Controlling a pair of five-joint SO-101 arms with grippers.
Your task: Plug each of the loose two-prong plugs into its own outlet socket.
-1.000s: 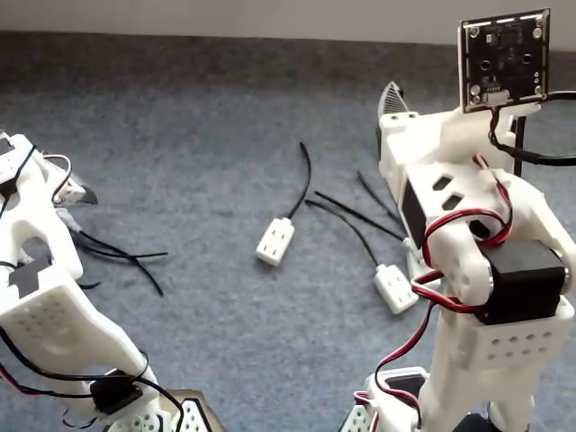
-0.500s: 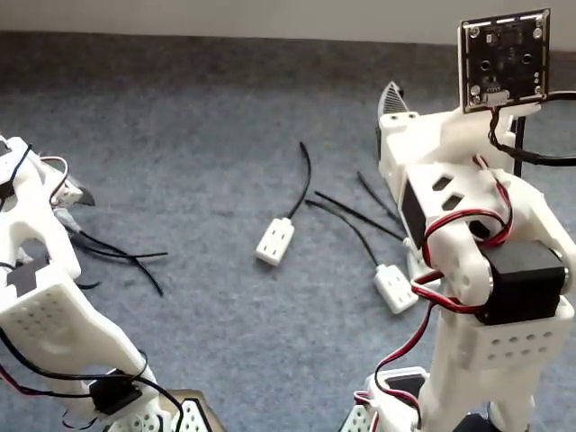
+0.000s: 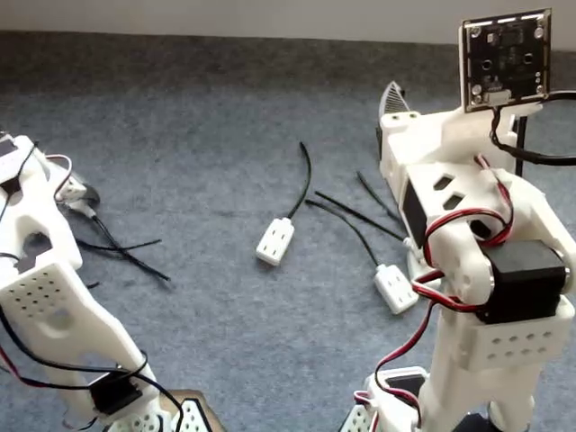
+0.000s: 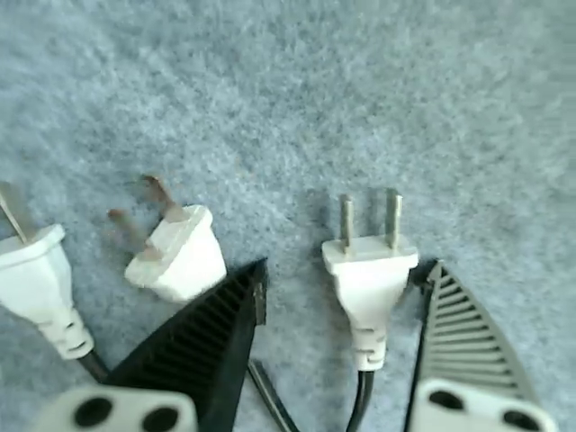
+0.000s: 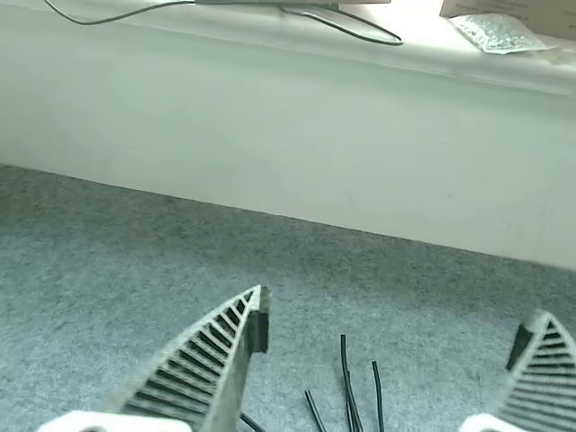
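Though unclamped, plug (image 4: 369, 270) between spread jaws.

The tabletop (image 3: 180, 135) is covered with a grey-blue cloth of short, rough pile, like a thin carpet, and the same cover appears in all three views. At its far edge, in the high view, the cloth becomes darker in a narrow band, and behind it stands a pale wall (image 3: 225, 16). In the right wrist view this wall is plain and white. Along its top runs a bright ledge (image 5: 405, 56) that carries a thin dark cable (image 5: 346, 25), a small clear bag (image 5: 499, 31) and the edge of a box (image 5: 540, 7). The light is soft and even.
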